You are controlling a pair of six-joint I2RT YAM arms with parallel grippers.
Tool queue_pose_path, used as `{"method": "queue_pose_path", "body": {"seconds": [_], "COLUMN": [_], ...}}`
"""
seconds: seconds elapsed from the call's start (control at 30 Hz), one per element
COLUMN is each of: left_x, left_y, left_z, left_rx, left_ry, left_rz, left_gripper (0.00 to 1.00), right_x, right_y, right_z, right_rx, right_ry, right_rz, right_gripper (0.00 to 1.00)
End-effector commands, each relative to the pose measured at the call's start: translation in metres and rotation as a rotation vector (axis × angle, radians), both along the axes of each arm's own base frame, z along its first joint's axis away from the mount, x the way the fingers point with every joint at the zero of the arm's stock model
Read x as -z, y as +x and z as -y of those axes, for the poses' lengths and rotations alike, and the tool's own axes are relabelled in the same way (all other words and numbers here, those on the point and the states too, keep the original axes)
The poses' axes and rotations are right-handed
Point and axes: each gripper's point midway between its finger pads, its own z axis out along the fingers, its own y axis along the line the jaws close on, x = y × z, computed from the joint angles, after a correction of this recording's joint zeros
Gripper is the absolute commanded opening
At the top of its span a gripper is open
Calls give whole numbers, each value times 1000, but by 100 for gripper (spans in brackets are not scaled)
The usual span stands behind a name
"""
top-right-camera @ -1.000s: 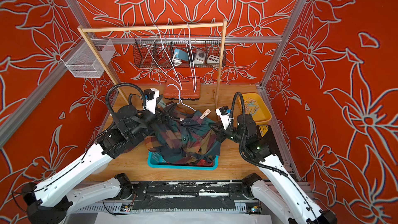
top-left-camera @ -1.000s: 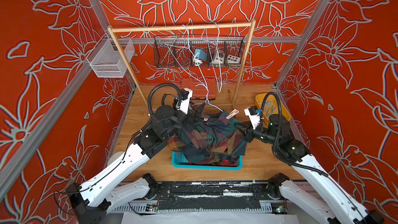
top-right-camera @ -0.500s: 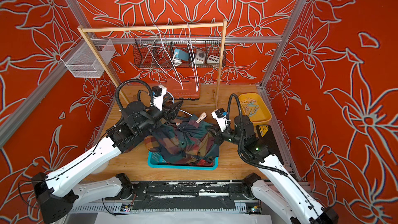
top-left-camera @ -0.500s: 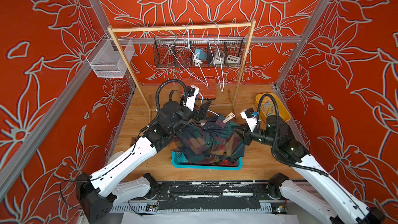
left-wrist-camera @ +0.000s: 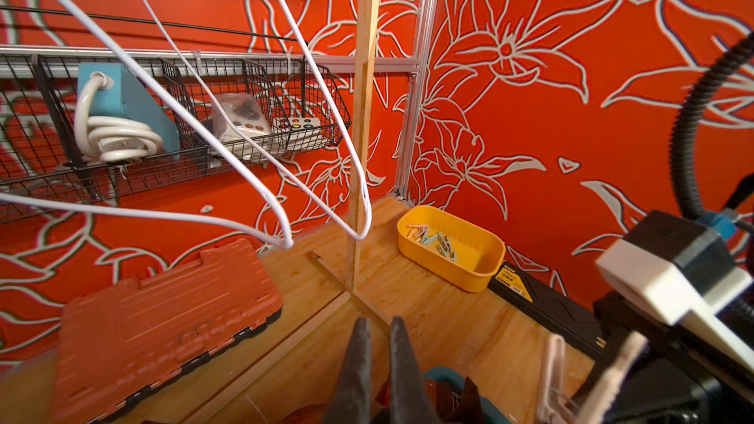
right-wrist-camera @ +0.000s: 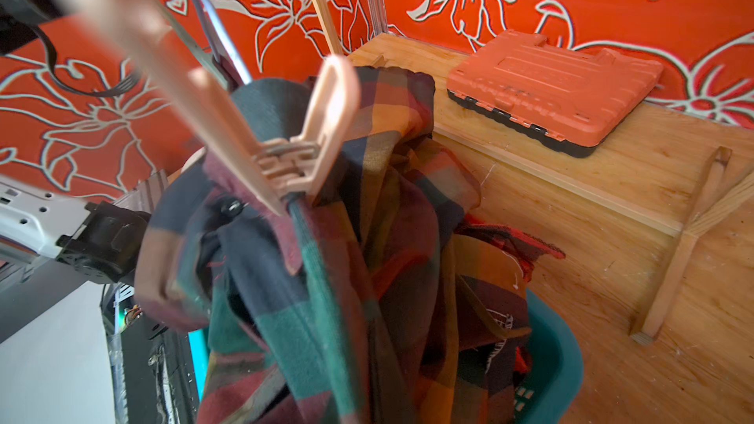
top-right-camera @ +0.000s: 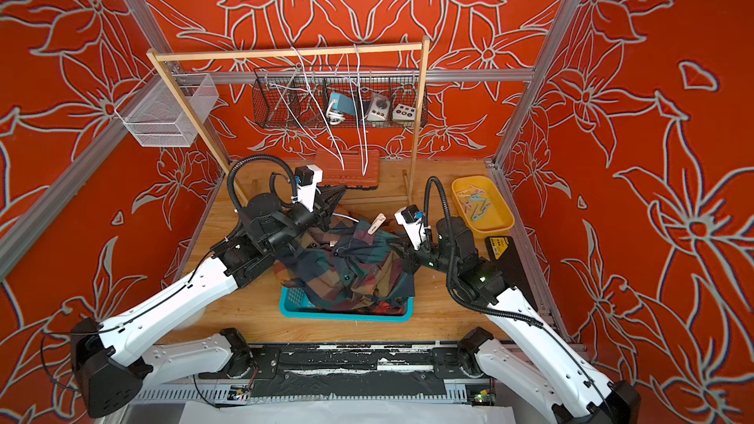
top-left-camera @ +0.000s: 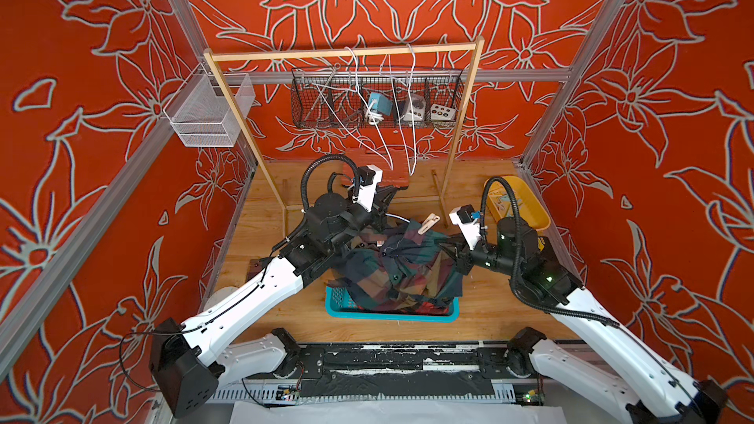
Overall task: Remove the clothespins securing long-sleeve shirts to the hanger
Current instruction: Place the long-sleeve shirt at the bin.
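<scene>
White arm shells (top-left-camera: 253,299); black joints (top-left-camera: 330,214); ribbed black cables (top-left-camera: 302,193)

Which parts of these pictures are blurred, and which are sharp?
Right wrist view: the pale pink plastic clothespin sits near the lens, its nearer arm smeared; the dark plaid shirt is sharper. Left wrist view: that clothespin is blurred, the yellow plastic tray sharp. Both top views: evenly lit, sharp.
</scene>
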Motion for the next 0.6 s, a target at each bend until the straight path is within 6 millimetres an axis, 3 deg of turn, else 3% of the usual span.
{"method": "queue_pose_path", "body": {"seconds": [0.0,0.23,0.5,0.57], "left_x": [-8,-10,5,6], "left_y": [10,13,16,17], "left_z": [-8,-9,-14,-14], "left_rx": [-50,-41,10,37], "left_ry": [-12,2,36,37], "left_rz": [56,124,181,181], "left_gripper": [0,0,0,0], "right_x": [-21,-25,-44,-51], "right_y": [4,3,-5,-5], "right_z": [1,7,18,24], "right_rx": [23,50,39,47], "right_ry": [28,28,0,-7], "right_rz": [51,67,112,131], "right_gripper": [0,0,48,55]}}
